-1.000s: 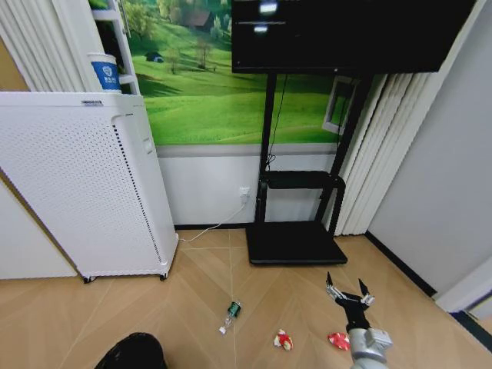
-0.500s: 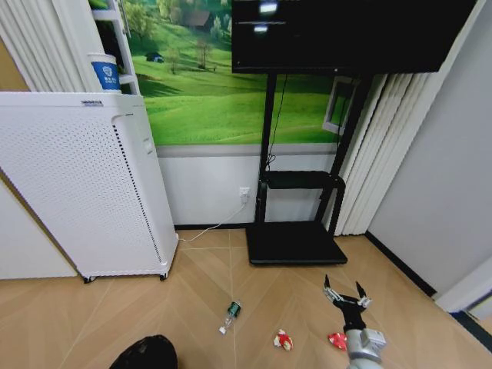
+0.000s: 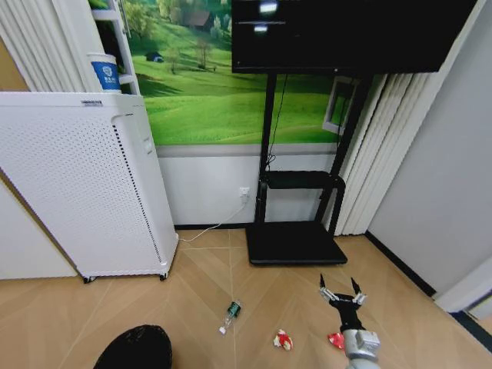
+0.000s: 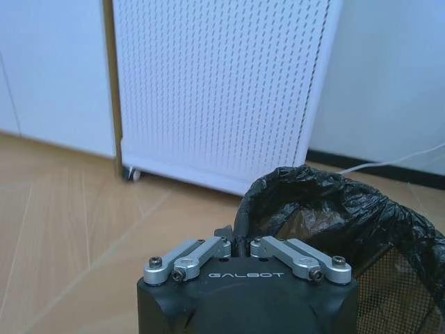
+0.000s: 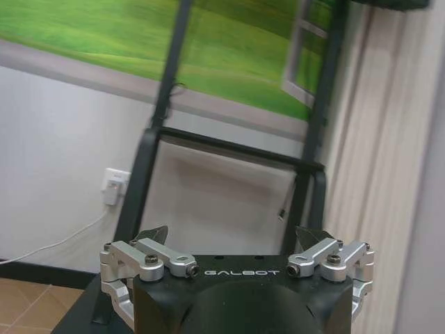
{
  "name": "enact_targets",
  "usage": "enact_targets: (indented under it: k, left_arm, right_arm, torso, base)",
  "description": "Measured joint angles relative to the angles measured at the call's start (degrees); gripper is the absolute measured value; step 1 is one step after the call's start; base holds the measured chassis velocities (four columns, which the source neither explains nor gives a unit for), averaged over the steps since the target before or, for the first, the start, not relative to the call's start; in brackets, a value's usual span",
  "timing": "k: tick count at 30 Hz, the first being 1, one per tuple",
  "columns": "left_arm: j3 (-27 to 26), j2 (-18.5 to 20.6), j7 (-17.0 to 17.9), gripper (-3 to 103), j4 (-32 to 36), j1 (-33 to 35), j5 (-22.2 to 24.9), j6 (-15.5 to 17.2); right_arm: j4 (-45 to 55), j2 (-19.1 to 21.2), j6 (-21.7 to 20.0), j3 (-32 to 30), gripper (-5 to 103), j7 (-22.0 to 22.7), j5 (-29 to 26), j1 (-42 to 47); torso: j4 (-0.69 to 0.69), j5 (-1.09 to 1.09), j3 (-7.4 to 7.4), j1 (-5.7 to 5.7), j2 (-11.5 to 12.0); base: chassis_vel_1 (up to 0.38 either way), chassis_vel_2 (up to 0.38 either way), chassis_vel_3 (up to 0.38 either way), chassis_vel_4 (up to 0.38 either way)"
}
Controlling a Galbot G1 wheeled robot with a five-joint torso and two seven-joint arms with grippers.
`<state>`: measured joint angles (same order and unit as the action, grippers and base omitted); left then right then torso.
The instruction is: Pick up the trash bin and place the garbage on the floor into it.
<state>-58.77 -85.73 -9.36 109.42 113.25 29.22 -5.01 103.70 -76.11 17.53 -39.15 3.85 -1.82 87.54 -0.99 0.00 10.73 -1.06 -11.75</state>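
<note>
Left gripper [image 4: 236, 245] is pinched onto the rim of the bin [image 3: 133, 347], fingers closed together on the black liner edge; the bin sits at the near left of the floor [image 3: 192, 292] in the head view, mesh wall and bag showing in the left wrist view [image 4: 334, 223]. Right gripper [image 3: 341, 294] is near right, above the floor, fingers spread wide, nothing between them; same in its wrist view [image 5: 236, 240]. Red-white wrapper [image 3: 336, 340] lies just beside the right arm, second wrapper [image 3: 283, 340] to its left, apart. Bottle [image 3: 230, 314] lies farther left and a bit farther off, on its side. Behind: white perforated unit [image 3: 84, 184] on the left, black TV stand [image 3: 296, 242] at the wall.
</note>
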Motion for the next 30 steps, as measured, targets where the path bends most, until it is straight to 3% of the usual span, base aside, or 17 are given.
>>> enact_targets:
  k: [2, 7, 17, 25, 30]
  left_arm:
    - [-1.97, 0.77, -1.95, 6, -0.11, -0.74, -0.26, -2.01]
    - [-5.78, 1.92, -2.78, 6, -0.45, -2.32, -0.68, -3.99]
    - [-10.35, 1.8, 1.87, 6, -2.01, -1.92, 0.6, -5.58]
    - [-11.93, 1.1, 1.87, 6, -4.32, -1.08, 2.29, -7.54]
    - [-11.01, 0.06, 1.38, 6, -3.62, -1.09, 2.79, -7.66]
  right_arm:
    - [-2.16, 2.65, 0.19, 1.73, 100, -0.8, 1.35, -3.0]
    - [-7.68, 5.88, -0.77, 6.86, 100, -0.92, 2.68, -7.31]
    - [-18.19, 6.17, -1.61, 18.0, 100, -1.15, 6.66, -12.06]
    - [-20.88, 6.69, -3.71, 29.84, 100, -1.26, 6.06, -15.39]
    - [-20.54, 5.14, -3.89, 31.91, 100, 0.48, 5.87, -14.17]
  torso:
    - [0.02, -0.01, 0.0, 0.0, -0.01]
    - [0.01, 0.0, 0.01, -0.01, -0.01]
    - [0.0, 0.0, 0.01, -0.01, -0.02]
    - [0.0, -0.02, 0.01, -0.01, -0.02]
    - [0.0, -0.01, 0.01, -0.01, -0.02]
  base:
    - [0.0, 0.0, 0.0, 0.0]
    - [0.0, 0.0, 0.0, 0.0]
    - [0.0, 0.0, 0.0, 0.0]
    - [0.0, 0.0, 0.0, 0.0]
    - [0.0, 0.0, 0.0, 0.0]
